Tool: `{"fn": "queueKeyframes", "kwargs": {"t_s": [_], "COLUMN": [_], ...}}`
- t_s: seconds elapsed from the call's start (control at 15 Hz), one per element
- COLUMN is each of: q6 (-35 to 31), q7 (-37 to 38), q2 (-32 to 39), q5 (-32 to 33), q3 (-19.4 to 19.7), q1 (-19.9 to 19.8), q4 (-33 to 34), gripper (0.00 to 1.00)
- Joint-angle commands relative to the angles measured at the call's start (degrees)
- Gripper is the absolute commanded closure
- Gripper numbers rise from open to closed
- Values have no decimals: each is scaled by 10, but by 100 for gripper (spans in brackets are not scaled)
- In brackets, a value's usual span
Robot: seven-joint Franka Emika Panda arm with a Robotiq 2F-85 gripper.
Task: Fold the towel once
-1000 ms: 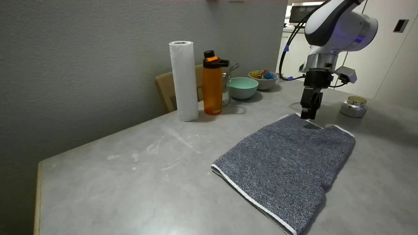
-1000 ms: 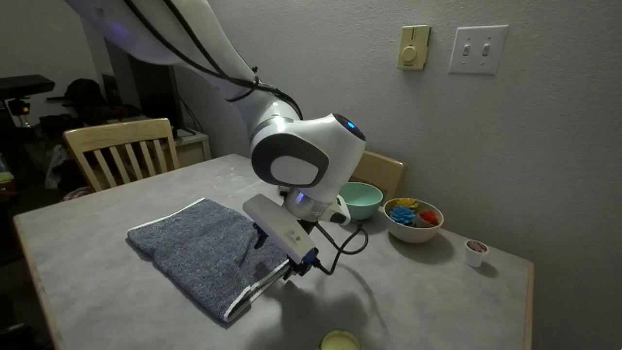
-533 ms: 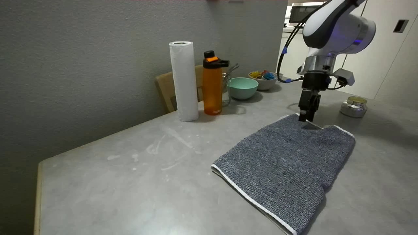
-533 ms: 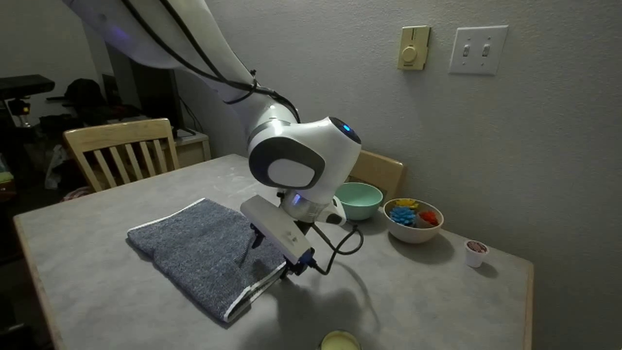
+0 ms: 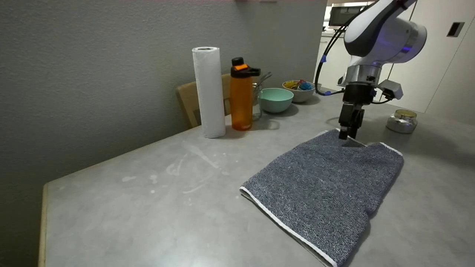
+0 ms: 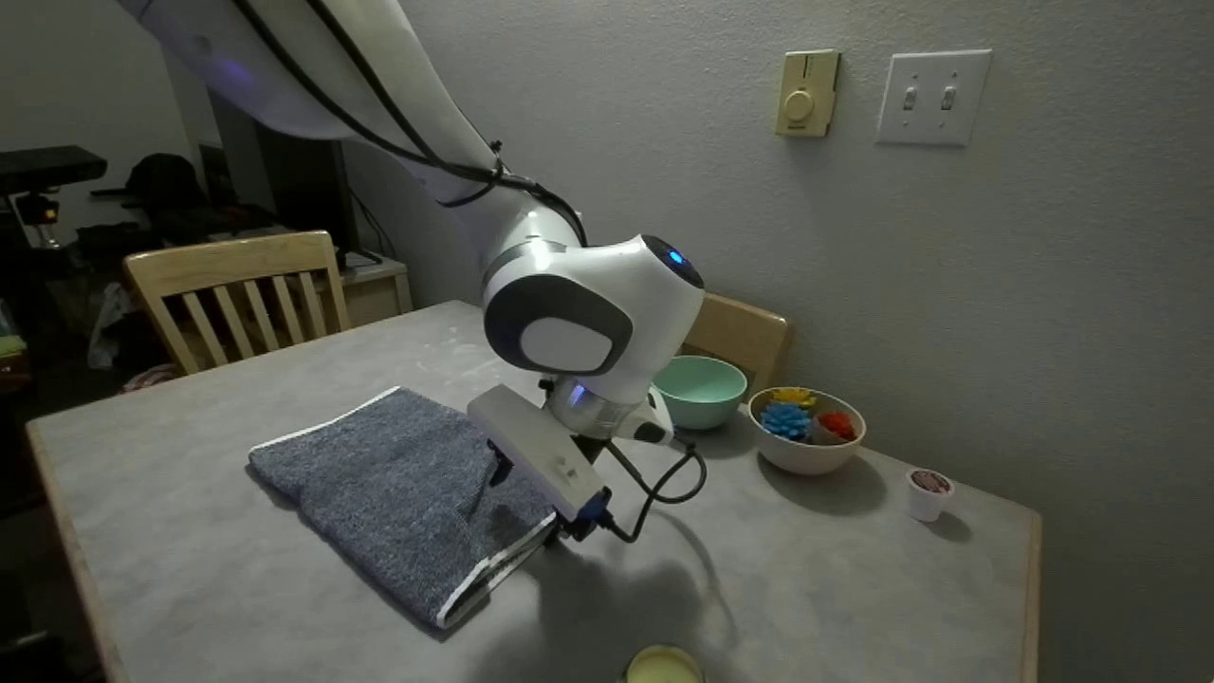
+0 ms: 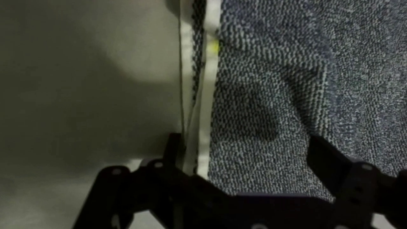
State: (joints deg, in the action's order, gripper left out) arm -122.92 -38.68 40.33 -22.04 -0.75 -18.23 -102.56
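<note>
The towel point(image 5: 326, 185) is a dark blue-grey terry rectangle with white edging, lying on the table in both exterior views point(image 6: 398, 493). It appears layered, with stacked white edges at its near and far ends. My gripper point(image 5: 349, 136) points down over the towel's end by the silver jar. In the wrist view, the gripper point(image 7: 244, 136) is open. One of its fingers point(image 7: 172, 148) is just outside the white edging point(image 7: 206, 121); the opposite one is over the terry surface, beside a raised crease. Whether the fingertips touch the cloth cannot be told.
A white paper roll point(image 5: 209, 92), an orange bottle point(image 5: 241, 100), a mint bowl point(image 5: 276, 100) and a bowl of colored items point(image 6: 806, 446) stand along the wall side. A silver jar point(image 5: 402, 121) stands near the gripper. A small white cup point(image 6: 928, 495) stands near the table edge.
My gripper has come down slightly toward the towel's end and shifted a little to the left in both exterior views. The towel has not visibly moved.
</note>
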Motion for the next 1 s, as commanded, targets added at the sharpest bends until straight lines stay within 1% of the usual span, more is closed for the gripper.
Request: {"fn": "queueKeyframes", "kwargs": {"t_s": [0.0, 0.2, 0.27, 0.33, 0.47, 0.53, 0.87, 0.93], "q6": [1, 5, 5, 2, -1, -1, -7, -6], "q7": [-22, -29, -30, -29, -27, -27, -28, -19], "q2": [23, 27, 27, 26, 25, 24, 7, 3], "q5": [-26, -40, -41, -41, -42, -43, -56, -54], "q3": [-30, -38, -39, -37, -35, -35, -31, -25], "q1": [-24, -29, -30, -29, -30, -30, -41, -39], "q4": [6, 7, 7, 6, 5, 5, -11, -15], "gripper": [0, 0, 10, 26, 40, 48, 82, 90]}}
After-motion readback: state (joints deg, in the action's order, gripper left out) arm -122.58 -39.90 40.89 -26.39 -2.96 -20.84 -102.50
